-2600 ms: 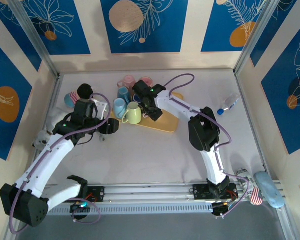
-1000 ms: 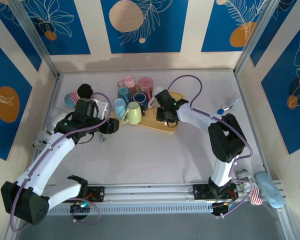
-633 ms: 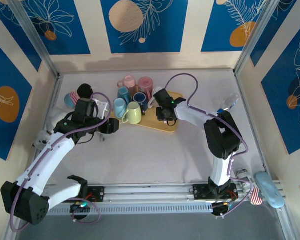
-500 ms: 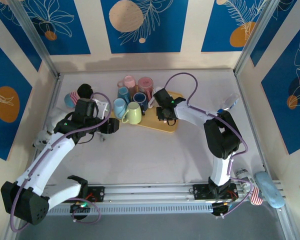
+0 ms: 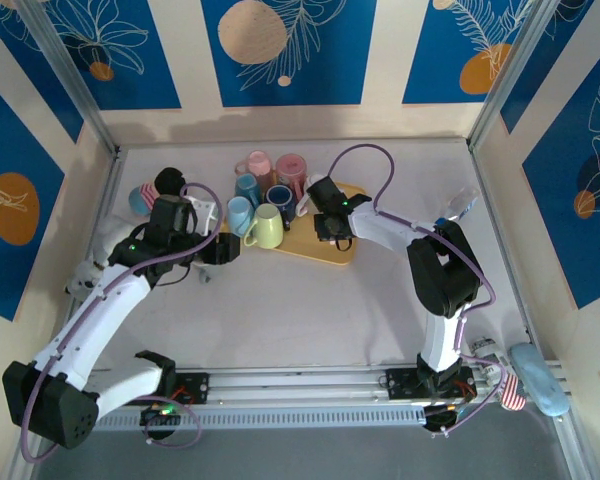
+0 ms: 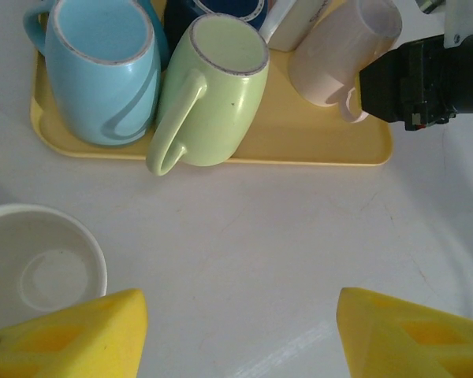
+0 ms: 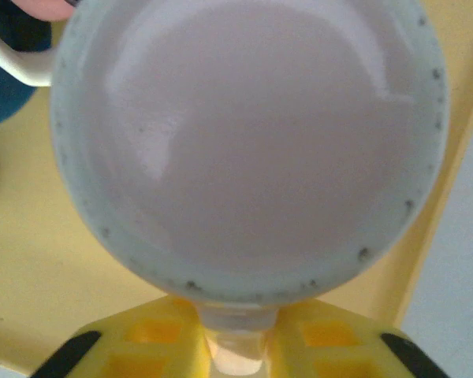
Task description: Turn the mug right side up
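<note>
With the right hand (image 7: 233,345) pinching the handle of the pale mug (image 6: 340,49), which leans on the yellow tray (image 6: 299,143), the grasp looks made; next comes lifting and rotating it upright, while the left hand (image 6: 238,335) hovers spread beside the tray.

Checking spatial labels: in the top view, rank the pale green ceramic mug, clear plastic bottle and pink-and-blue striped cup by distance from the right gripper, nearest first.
From the right gripper, shut on the pale pinkish mug's handle:
1. Pale green ceramic mug, just to its left, on the yellow tray.
2. Clear plastic bottle, well off to the right.
3. Pink-and-blue striped cup, at the far left.
</note>
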You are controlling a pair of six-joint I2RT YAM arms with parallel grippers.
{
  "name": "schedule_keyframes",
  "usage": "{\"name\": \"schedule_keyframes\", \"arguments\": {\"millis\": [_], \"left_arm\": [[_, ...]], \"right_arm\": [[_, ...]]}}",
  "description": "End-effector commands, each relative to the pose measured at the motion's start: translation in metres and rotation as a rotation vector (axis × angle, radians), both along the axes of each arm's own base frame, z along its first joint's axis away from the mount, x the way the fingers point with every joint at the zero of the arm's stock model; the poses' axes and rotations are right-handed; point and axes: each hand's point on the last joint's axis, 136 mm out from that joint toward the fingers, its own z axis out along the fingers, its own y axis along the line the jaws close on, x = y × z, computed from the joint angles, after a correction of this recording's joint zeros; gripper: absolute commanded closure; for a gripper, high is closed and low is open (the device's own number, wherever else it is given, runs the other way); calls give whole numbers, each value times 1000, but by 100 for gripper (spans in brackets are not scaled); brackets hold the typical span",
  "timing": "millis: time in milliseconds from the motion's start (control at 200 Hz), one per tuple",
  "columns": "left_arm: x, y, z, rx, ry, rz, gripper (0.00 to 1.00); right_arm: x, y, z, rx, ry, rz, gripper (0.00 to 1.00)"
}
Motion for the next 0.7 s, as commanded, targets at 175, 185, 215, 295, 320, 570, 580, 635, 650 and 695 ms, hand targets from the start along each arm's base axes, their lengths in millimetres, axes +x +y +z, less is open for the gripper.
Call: {"name": "schedule_keyframes", "arguments": {"millis": [175,185,215,295,320,570,580,635,650,695], "left_arm": [[4,-4,-3,-42,14,6,35],[4,-4,-3,-42,14,7,35],[4,-4,-3,-43,14,7,35],[4,-3,-4,-42,14,6,35],[4,-3,-5,-40,15,7,35],[1,-2,-6,-42,10,10,35],[1,-2,-7,-42,11,9,35],[0,-2,-8,-40,14,10,35],[1,-2,-8,-40,13,8,35],[0,-2,-8,-38,12,6,35]], "right_arm": [[0,-10,4,-20,-6,-47,69],[1,-10,4,-20,-7,-48,69],[2,-9,4,-19,-6,-53,69],[4,-8,2,-13,1,-65,69],[5,-7,1,-12,5,-70,69],[9,-7,-2,-25,16,-110,69],[9,-8,-2,-27,16,-109,70],[9,-10,-2,-35,17,-114,72],[9,-10,-2,-36,16,-115,72],[8,-12,-3,-45,19,-118,74]]}}
